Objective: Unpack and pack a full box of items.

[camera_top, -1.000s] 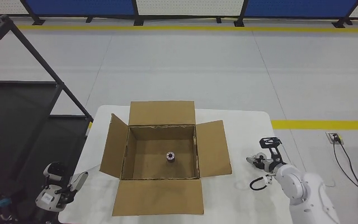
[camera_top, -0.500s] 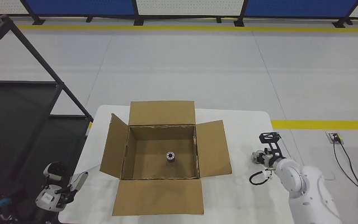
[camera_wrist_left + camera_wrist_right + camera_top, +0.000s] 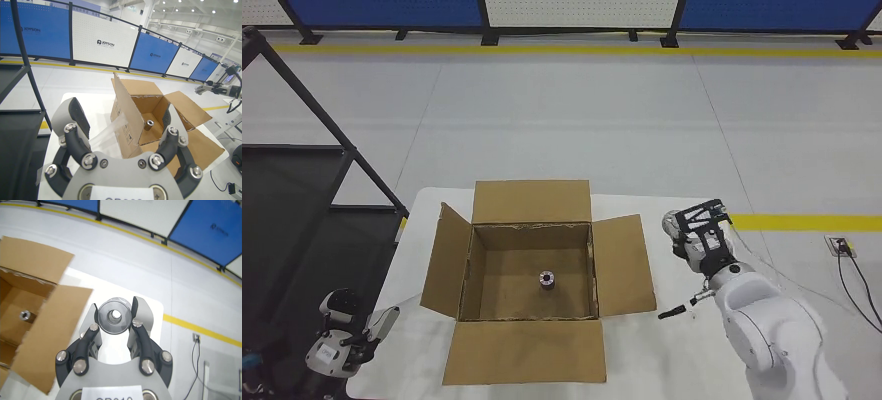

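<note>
The white counter stands on a grey floor, with blue and white panels along the upper edge. The open box at centre holds one metal cylinder. The right gripper, right of it, clamps a metal ring. The left gripper, lower left, is spread apart.

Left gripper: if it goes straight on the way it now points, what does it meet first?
Probably the box flap that stands up in front of the open left gripper. A tape strip hanging from that flap may come first; depth is unclear.
</note>
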